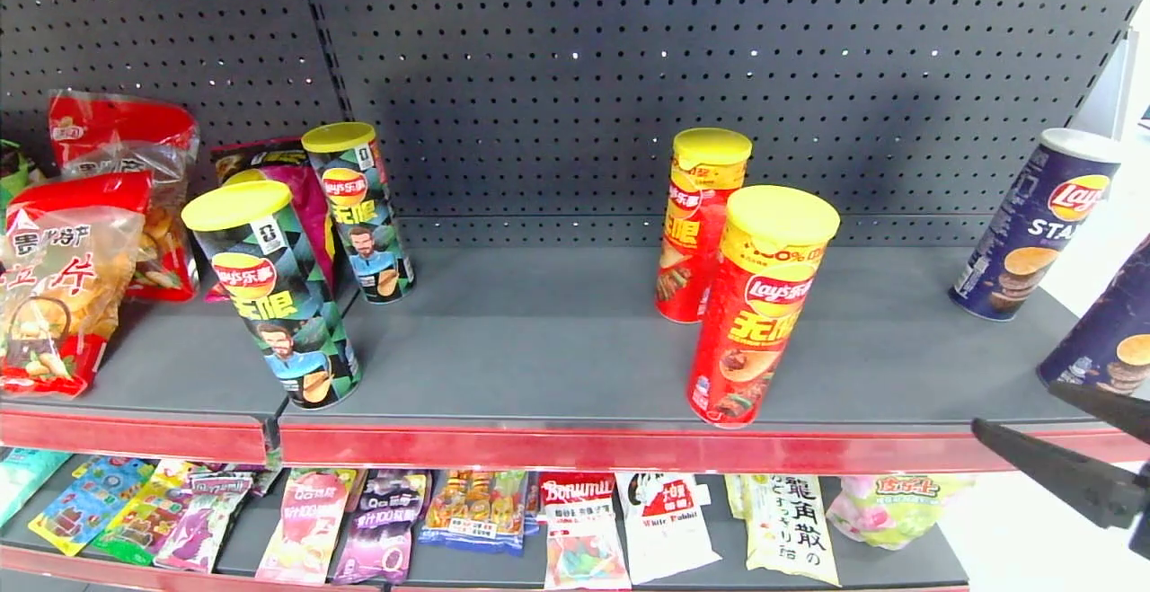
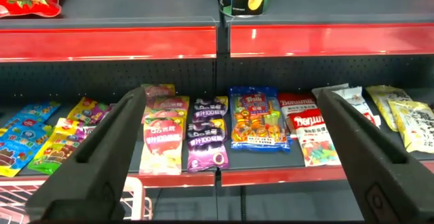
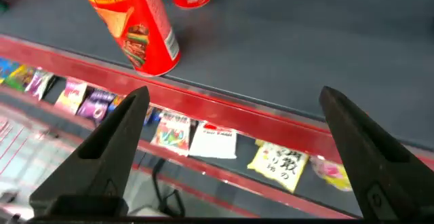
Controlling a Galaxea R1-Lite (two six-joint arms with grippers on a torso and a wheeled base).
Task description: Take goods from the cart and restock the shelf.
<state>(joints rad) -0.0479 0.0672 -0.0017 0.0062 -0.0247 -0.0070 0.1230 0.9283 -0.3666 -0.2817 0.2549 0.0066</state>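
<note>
From here, a dark blue can [image 1: 1107, 331] at the right edge of the head view is sliced by the frame, its top and far side lost. In the lower right corner the right gripper [image 1: 1013, 406] is just two black fingers running out of the picture. At left centre a magenta bag [image 1: 310, 215] is mostly hidden behind the front green can [image 1: 269, 296] and the rear green can [image 1: 359, 210]. The front red can [image 1: 759, 304] covers part of the rear red can [image 1: 696, 215]. The small print on the lower-shelf packets [image 1: 575, 529] can't be made out.
</note>
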